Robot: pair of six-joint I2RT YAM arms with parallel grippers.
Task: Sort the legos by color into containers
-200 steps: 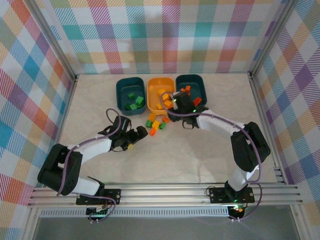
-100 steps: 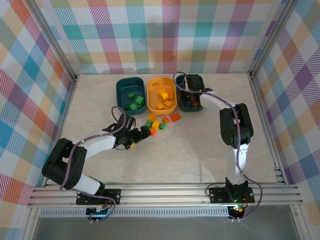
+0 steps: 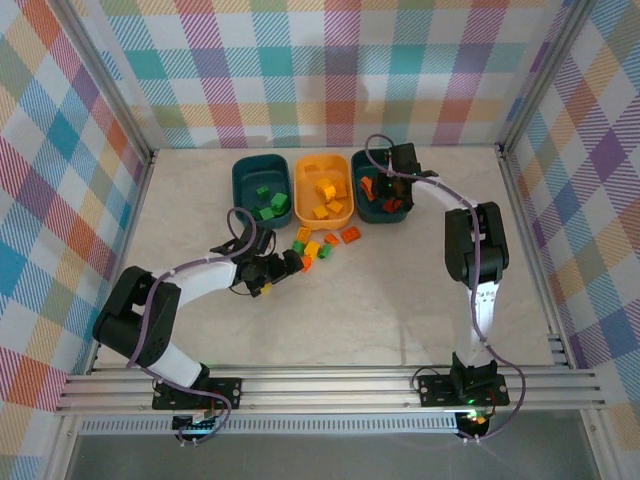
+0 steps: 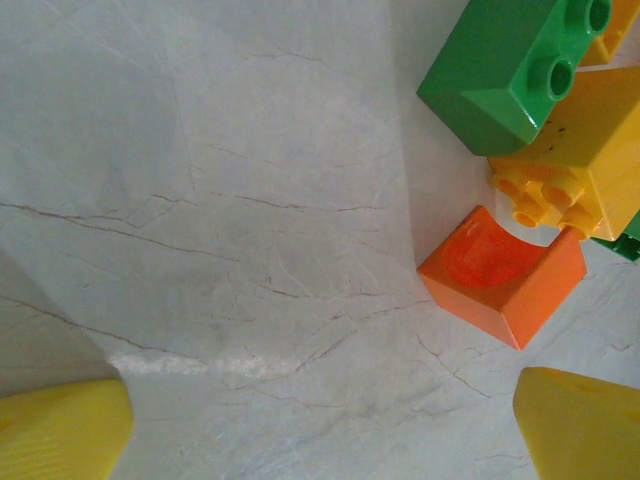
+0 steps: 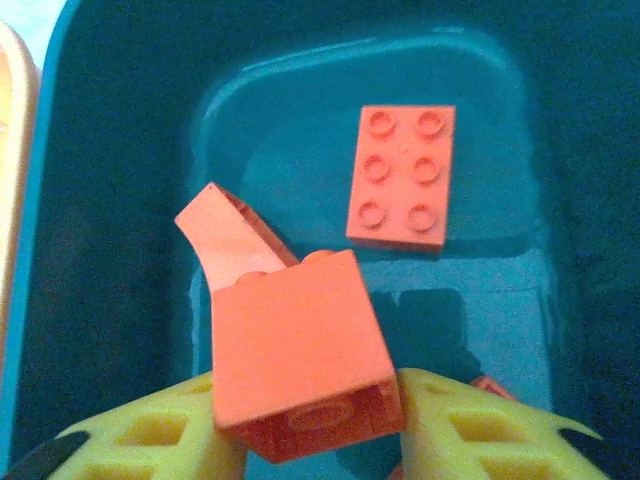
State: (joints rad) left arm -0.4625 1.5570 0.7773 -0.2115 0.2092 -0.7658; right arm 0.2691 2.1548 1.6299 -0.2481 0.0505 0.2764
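One orange brick (image 5: 295, 340) tilts between the pads of the right claw (image 5: 312, 400) over the teal tub (image 5: 110, 250) by the counter's (image 4: 250, 200) far edge, and whether it is gripped or freed is unclear; the left claw (image 4: 320, 425), wide open and empty, should next take the loose orange piece (image 4: 505, 275).

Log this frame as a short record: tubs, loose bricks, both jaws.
left teal tub: green bricks
yellow tub: yellow bricks
right teal tub: orange bricks
loose bricks: green, yellow and orange cluster on the table, in front of the yellow tub
left jaws: open, low over the table beside a loose orange brick
right jaws: over the right teal tub, orange block between them; gripped or released, unclear
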